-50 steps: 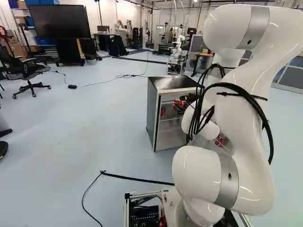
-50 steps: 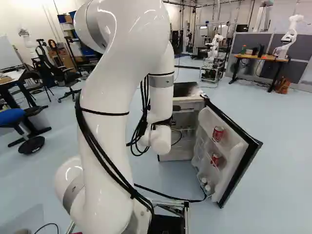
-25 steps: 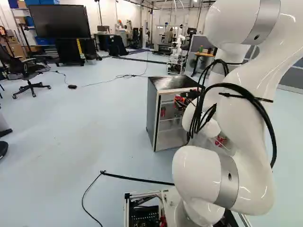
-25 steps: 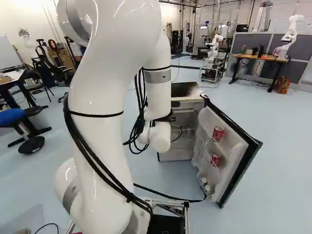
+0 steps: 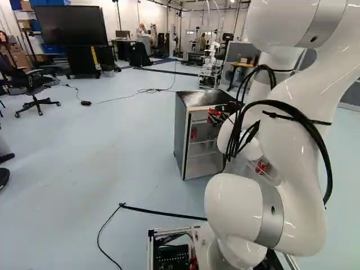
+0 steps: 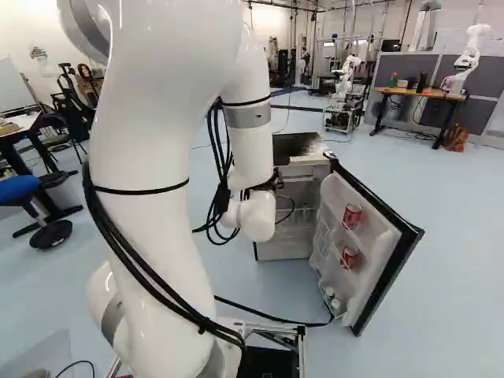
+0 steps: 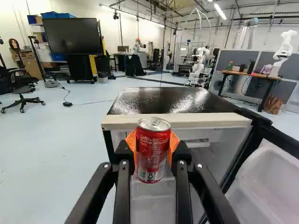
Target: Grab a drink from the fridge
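At the fridge's upper front in the left base view, my gripper [image 5: 223, 111] is partly hidden behind its cables and wrist. The wrist view shows the gripper [image 7: 153, 151] shut on an upright red drink can [image 7: 153, 148], orange pads pressing it from both sides. Behind the can are the front edge of the fridge [image 7: 210, 120] and its interior. The fridge door [image 6: 379, 252] stands open, holding one red can [image 6: 352, 216] above another red can [image 6: 350, 256]. A small red item [image 5: 193, 133] shows inside the fridge in the left base view.
The open door's dark edge juts out right of the fridge in the right base view. A black cable [image 5: 163, 212] crosses the floor before the base. Another robot [image 6: 346, 75] stands beyond the fridge, near a desk [image 6: 421, 93]. An office chair [image 5: 35, 93] is far left.
The arm has shifted, its upper part swinging outward, and the gripper has risen a little with the can in it. The base and the fridge have stayed put.
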Motion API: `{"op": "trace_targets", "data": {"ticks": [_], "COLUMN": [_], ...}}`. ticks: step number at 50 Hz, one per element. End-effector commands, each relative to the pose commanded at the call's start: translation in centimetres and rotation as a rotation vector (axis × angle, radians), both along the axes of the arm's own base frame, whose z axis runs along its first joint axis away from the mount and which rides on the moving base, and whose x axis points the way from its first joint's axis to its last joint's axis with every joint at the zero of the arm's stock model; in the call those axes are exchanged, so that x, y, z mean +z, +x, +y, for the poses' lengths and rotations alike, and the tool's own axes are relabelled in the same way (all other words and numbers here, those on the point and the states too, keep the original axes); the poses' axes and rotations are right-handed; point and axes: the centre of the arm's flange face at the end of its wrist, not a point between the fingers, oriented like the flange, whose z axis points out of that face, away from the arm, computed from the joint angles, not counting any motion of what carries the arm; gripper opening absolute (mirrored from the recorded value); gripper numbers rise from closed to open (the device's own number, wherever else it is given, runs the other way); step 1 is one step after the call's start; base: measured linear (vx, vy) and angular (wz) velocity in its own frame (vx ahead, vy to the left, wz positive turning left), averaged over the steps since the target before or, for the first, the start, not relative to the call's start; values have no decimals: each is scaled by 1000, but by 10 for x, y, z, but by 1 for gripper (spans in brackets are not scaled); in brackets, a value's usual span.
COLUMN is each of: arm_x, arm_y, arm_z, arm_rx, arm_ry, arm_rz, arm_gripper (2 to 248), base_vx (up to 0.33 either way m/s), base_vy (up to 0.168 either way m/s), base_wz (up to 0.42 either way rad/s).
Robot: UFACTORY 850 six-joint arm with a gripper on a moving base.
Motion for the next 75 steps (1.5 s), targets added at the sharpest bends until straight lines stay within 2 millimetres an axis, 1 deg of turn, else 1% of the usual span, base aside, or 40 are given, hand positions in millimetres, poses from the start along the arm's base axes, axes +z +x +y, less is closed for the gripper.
{"op": "trace_targets", "data": {"ticks": [18, 40, 63, 75], "arm_x": [18, 38, 35, 41], "arm_y": [5, 20, 37, 47], "arm_z": [-1, -3, -8, -11], "arm_rx": [5, 15, 20, 21], "arm_ry": [-22, -50, -60, -74], "arm_rz": [-44, -86, -42, -33], "arm_gripper": [89, 89, 89, 89], "base_vx": [0, 0, 0, 0], "base_vy": [0, 0, 0, 0], "base_wz": [0, 0, 0, 0]}}
